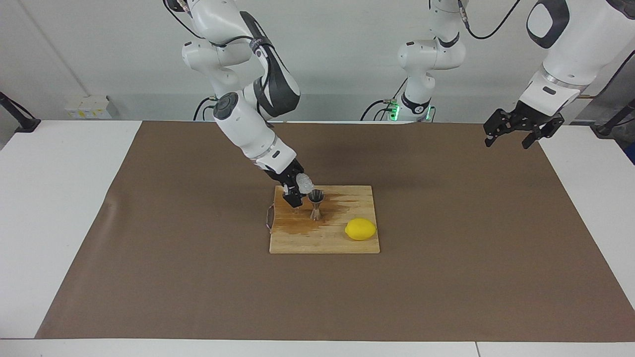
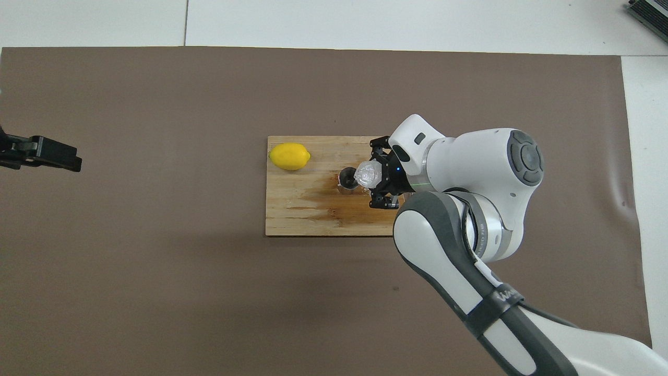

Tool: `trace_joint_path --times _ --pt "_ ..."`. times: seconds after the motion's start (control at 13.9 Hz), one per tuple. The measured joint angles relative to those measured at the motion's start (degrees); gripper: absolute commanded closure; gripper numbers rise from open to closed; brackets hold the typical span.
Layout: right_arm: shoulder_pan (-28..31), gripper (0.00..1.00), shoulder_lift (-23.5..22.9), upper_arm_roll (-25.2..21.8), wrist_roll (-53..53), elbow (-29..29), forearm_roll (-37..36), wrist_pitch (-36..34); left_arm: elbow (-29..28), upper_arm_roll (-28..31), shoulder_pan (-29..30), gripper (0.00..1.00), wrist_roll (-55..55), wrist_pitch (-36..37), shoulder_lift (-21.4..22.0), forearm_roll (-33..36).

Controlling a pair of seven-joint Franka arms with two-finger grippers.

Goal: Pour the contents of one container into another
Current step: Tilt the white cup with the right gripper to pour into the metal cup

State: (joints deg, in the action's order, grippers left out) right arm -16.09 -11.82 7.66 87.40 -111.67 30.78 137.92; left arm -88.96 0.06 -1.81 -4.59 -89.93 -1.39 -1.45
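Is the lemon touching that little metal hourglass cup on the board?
Apart. The overhead view shows bare cutting board between the lemon and the steel jigger; the facing view shows the same gap.

Lay on the rectangular pale wooden cutting board, darkly stained: an oval yellow lemon. Rested on brown paper sheet covering the white desk.

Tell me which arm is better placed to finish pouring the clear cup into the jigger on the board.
The right arm. Its tool already holds the clear cup tipped at the rim of the steel jigger on the cutting board. The left tool waits in the air at its own end of the table, holding nothing.
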Motion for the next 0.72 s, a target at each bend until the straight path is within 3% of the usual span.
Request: trace_joint_path --times 0.72 --pt "-1.2 1.0 0.0 0.0 0.0 -1.7 -7.2 2.7 0.0 0.0 0.0 0.0 0.0 0.0 0.0 0.0"
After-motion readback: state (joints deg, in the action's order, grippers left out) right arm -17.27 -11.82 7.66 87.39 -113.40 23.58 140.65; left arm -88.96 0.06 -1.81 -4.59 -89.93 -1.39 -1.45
